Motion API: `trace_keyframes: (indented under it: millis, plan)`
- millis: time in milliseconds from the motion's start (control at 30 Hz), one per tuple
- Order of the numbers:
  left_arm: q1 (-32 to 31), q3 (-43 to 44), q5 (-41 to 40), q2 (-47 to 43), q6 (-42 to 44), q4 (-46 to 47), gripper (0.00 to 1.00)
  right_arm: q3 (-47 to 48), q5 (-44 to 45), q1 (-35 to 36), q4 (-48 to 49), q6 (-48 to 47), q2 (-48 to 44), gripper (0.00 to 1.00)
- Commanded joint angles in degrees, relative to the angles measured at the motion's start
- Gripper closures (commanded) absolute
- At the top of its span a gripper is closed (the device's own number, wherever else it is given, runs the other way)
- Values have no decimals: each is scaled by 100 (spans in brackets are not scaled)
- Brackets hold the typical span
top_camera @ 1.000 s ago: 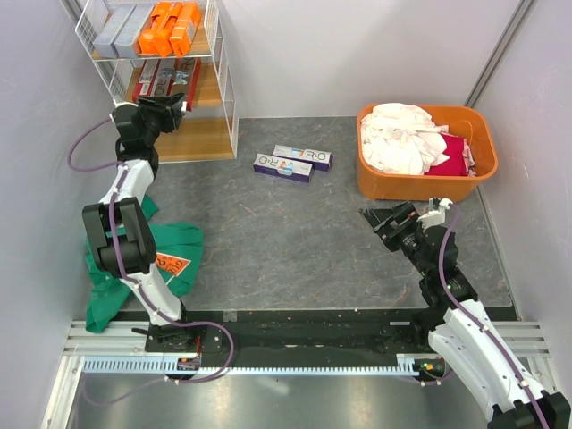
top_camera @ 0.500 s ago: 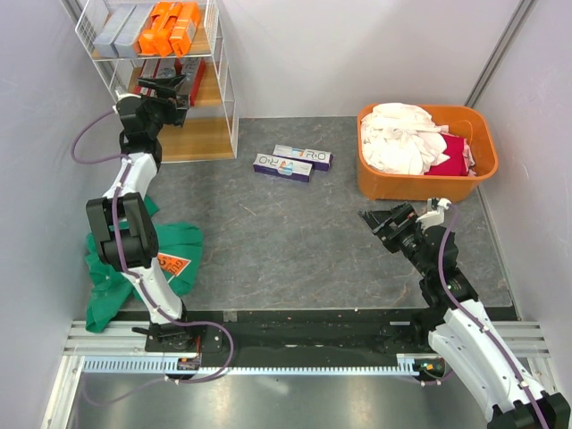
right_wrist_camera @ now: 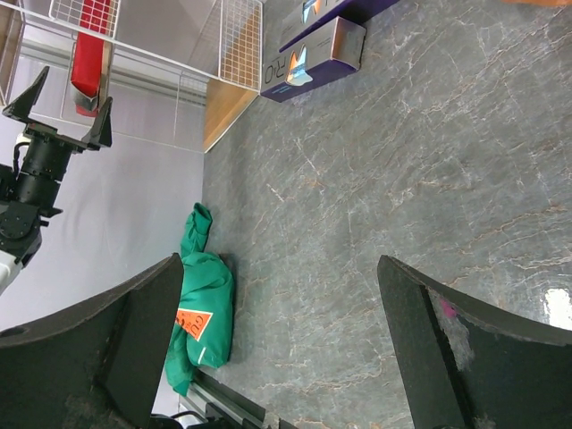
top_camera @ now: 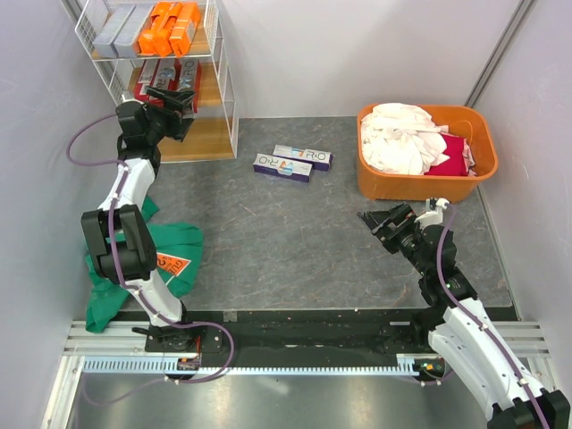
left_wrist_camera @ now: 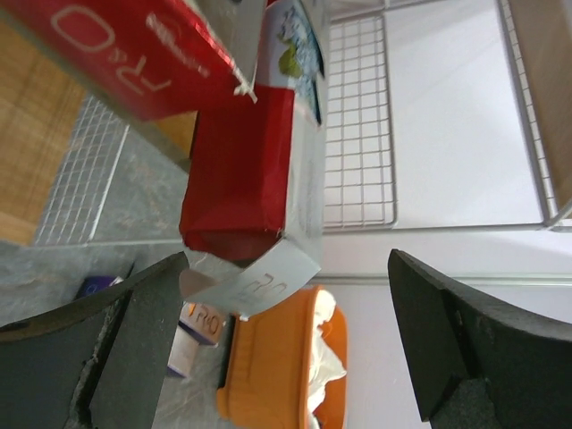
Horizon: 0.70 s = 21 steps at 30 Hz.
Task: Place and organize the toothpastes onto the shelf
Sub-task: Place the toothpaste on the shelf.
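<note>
The shelf (top_camera: 225, 85) stands at the far left, with silver-grey toothpastes (top_camera: 116, 27) and orange ones (top_camera: 170, 25) on its top board. Red toothpastes (top_camera: 159, 79) lie on the middle board. My left gripper (top_camera: 174, 95) is open just in front of that board. In the left wrist view a red carton (left_wrist_camera: 237, 179) sits beyond the open left gripper (left_wrist_camera: 286, 344), free of both fingers (left_wrist_camera: 98, 349). Two white and purple toothpastes (top_camera: 283, 167) (top_camera: 304, 157) lie on the floor. My right gripper (top_camera: 374, 223) hovers open and holds nothing; the right gripper (right_wrist_camera: 286, 340) is over bare stone surface.
An orange tub (top_camera: 371, 179) of laundry stands at the right, beyond my right arm. A green cloth (top_camera: 143, 259) lies by the left arm's base. The lowest wooden board (top_camera: 197, 141) is bare. White walls close in at the back and left.
My left gripper has opened at the middle board and let go of a red carton there. The right arm has barely moved.
</note>
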Motion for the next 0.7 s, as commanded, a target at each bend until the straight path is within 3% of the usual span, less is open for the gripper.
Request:
trace_keyframes:
  millis: [0, 433, 667]
  plan:
    - [-20, 509, 377, -323, 717, -670, 0, 128, -86, -14, 73, -88, 7, 2]
    - [-20, -114, 677, -657, 744, -196, 2, 128, -122, -14, 73, -97, 42, 2]
    - [6, 429, 747, -149, 630, -196, 14, 102, -122, -14, 65, -97, 34, 2]
